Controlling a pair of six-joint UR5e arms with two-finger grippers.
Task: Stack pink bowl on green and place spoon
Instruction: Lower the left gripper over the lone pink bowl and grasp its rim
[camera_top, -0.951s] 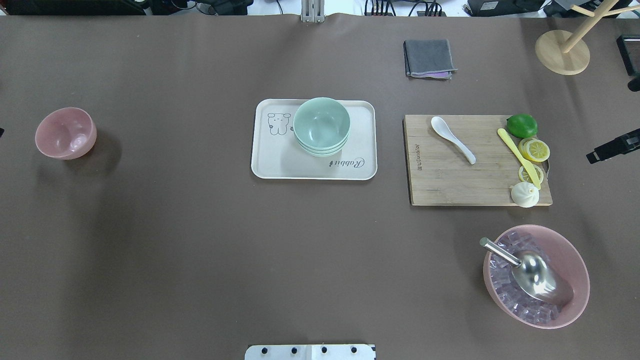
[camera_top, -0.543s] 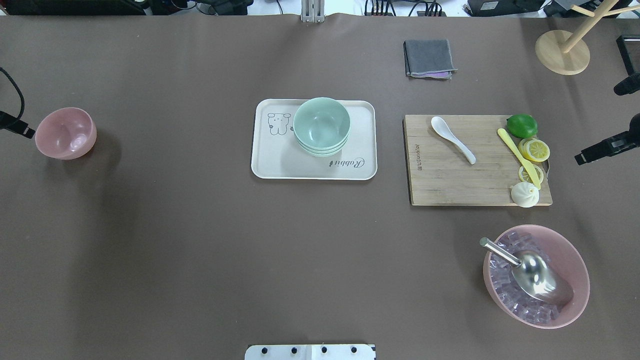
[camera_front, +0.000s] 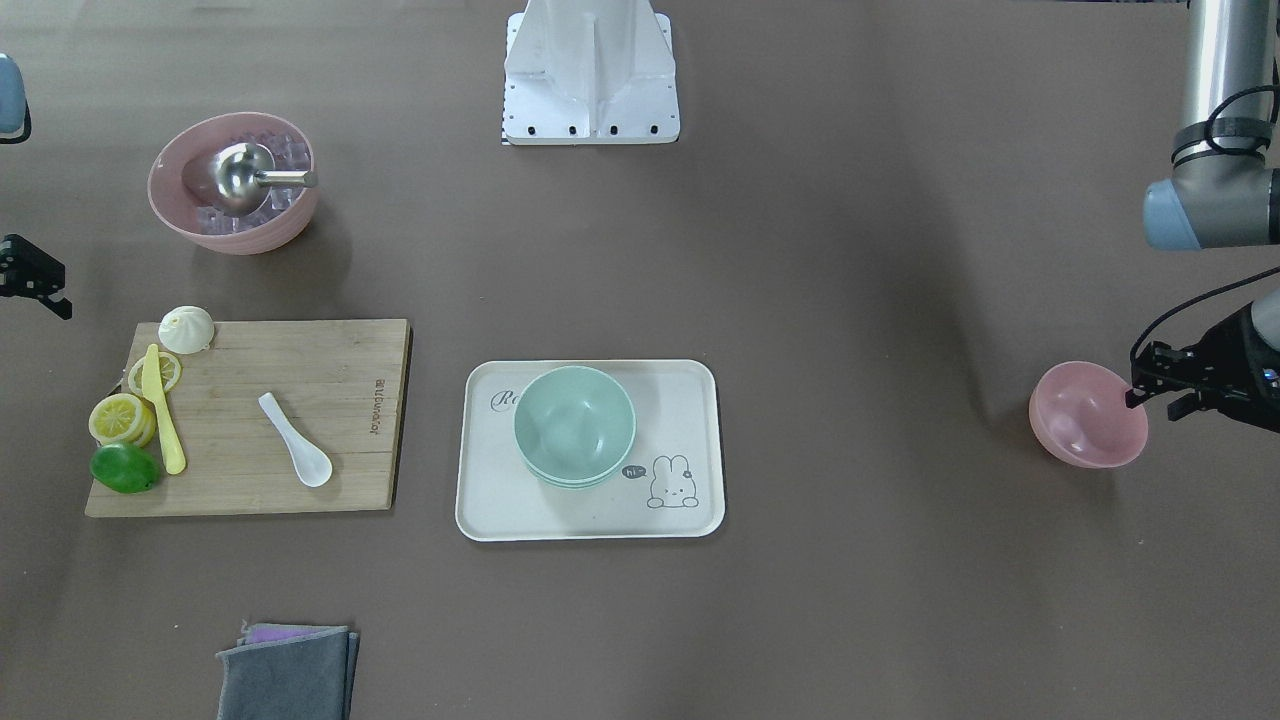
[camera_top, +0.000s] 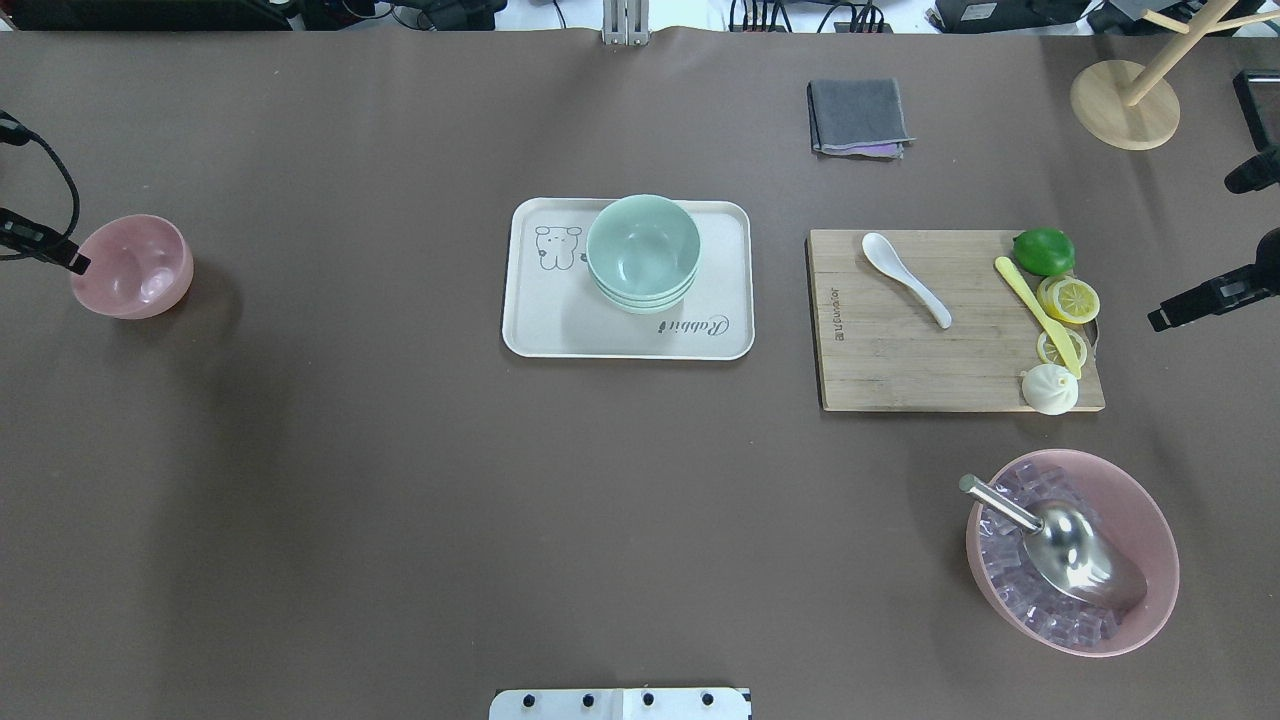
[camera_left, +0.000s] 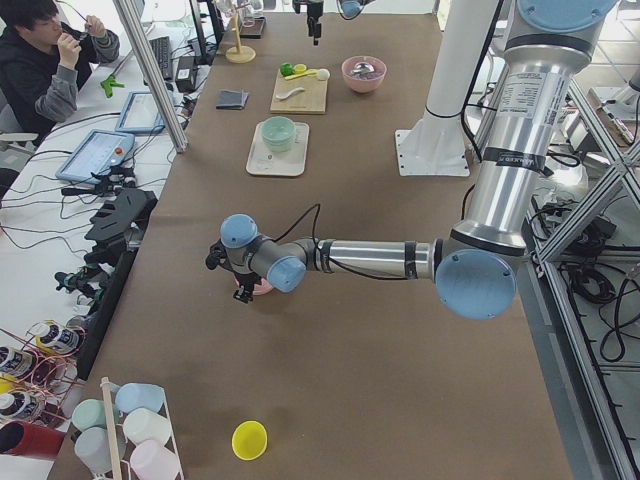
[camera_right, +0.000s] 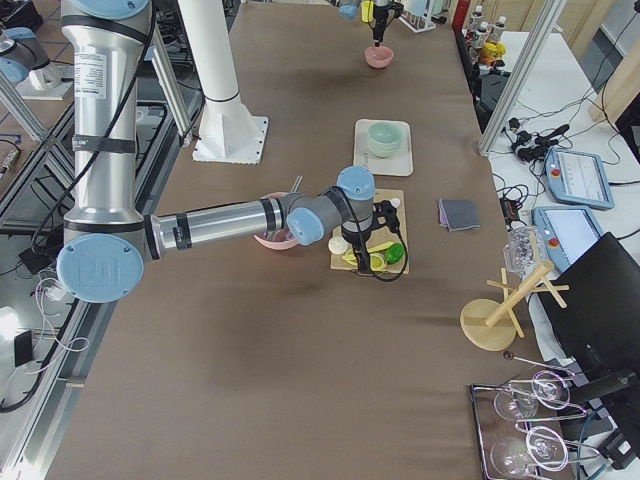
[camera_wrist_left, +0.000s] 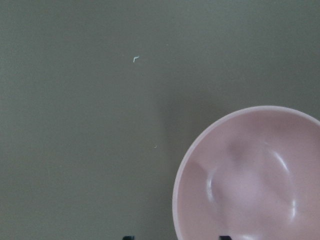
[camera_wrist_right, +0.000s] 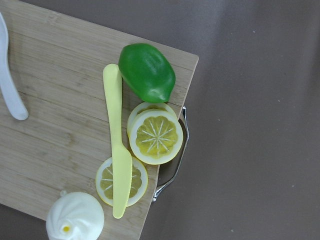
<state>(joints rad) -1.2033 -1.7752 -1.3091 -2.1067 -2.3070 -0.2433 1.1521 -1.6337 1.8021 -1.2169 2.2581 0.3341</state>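
Left tool (camera_front: 1152, 400), jaws open, should lower so the pink bowl (camera_front: 1085, 420) rim just below sits between them, then pinch.

**Bright, flat light; one wrist feed soft**

I'm getting even light from overhead on the brown worktop (camera_top: 400, 500), with broad, faint dim bands across it. A soft shadow spreads beside the pink bowl (camera_top: 131, 266). The steel scoop (camera_top: 1085, 560) throws hard glare. My left wrist feed looks hazy and greyish with washed-out colour. The right wrist feed is crisp, and the lemon slices (camera_wrist_right: 156, 139) are sharp and vivid.
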